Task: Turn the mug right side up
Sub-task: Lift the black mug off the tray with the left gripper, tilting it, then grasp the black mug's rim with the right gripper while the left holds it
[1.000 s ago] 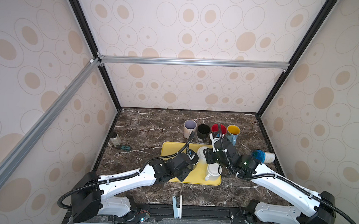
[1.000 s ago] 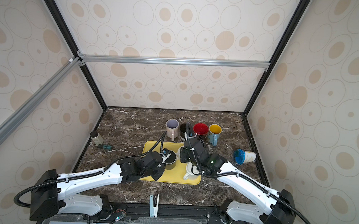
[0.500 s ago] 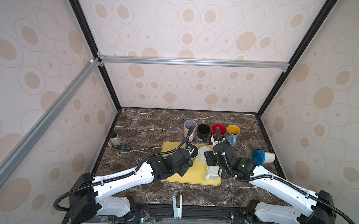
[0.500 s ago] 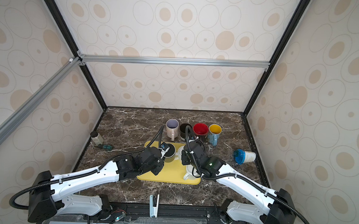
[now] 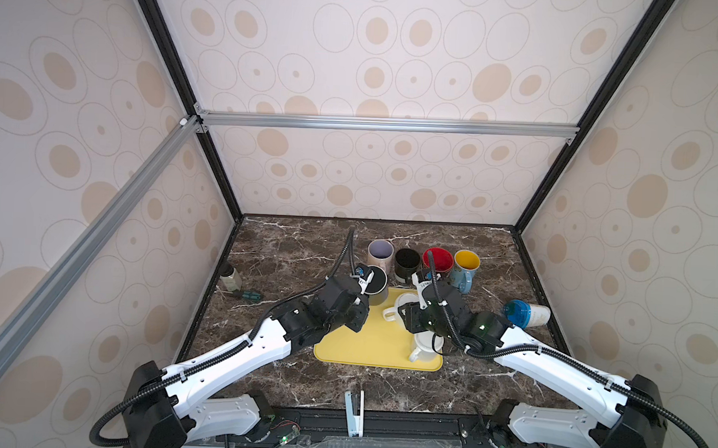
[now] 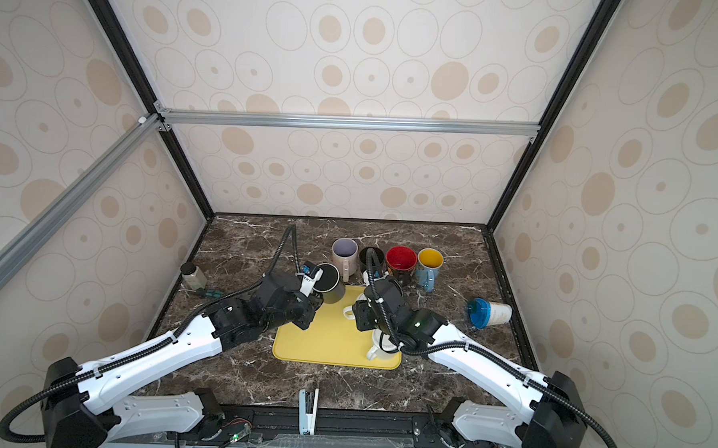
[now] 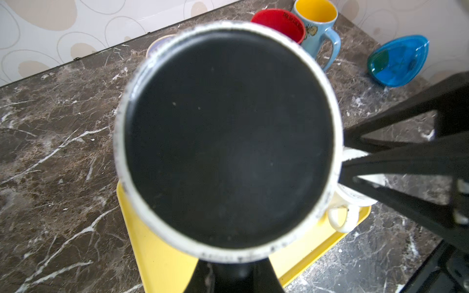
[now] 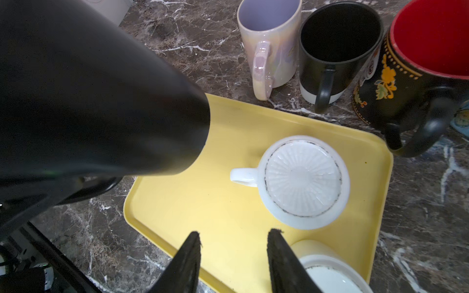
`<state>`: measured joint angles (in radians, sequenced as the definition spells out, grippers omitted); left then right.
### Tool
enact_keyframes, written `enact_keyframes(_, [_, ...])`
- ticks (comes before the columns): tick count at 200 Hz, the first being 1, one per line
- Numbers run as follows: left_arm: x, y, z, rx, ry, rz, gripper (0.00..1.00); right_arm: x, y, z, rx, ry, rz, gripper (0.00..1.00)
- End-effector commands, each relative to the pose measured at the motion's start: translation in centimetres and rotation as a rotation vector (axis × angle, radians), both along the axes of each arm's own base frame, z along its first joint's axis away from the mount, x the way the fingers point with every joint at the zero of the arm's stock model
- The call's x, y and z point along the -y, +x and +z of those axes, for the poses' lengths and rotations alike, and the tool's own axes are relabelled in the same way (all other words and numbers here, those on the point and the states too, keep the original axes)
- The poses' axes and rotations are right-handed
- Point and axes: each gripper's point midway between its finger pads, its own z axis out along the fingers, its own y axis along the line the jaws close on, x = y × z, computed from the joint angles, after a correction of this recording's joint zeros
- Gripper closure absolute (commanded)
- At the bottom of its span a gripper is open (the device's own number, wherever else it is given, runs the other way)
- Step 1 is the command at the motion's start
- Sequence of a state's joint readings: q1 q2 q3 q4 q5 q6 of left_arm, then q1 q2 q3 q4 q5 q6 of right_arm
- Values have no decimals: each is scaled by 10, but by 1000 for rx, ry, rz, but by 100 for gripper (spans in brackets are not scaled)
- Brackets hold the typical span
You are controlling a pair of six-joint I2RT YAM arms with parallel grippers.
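The black mug is glossy ceramic, a plain cylinder with a loop handle. The end turned upward is a flat matte black disc ringed by a rough, speckled white band. This reads as its foot, so the mug is bottom up.

The left claw is pinched narrow on the mug at the handle side, and the mug's body hides the exact contact. In both top views the mug sits just beyond that claw, over the back left corner of the smooth yellow plastic tray and in front of a pearly lilac mug.

The right claw hangs over the tray to the mug's right, apart from it, its two black fingers parted with nothing between them. Just ahead of it a white ribbed cup stands upside down on the tray. The bench is brown marble with pale veins.
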<state>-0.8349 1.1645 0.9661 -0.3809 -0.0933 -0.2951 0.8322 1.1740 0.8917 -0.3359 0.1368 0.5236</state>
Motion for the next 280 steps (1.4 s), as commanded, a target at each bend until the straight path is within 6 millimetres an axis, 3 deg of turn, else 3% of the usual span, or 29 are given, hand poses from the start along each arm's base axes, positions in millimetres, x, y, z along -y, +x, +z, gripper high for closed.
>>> enact_keyframes(1, [15, 12, 71, 112, -242, -23, 100, -8, -4, 11, 30, 75, 30, 55])
enact_keyframes(85, [18, 1, 127, 117, -610, -145, 100, -22, -16, 64, 175, 475, 126, 51])
enact_keyframes(155, [17, -37, 180, 109, -1036, -385, 100, -29, -30, 131, 229, 882, 290, 45])
enact_keyframes(188, [17, -44, 188, 88, -1131, -436, 100, -38, -37, 152, 231, 982, 366, 43])
enact_keyframes(280, [15, -49, 187, 44, -1233, -463, 100, -46, -36, 176, 253, 1061, 427, 44])
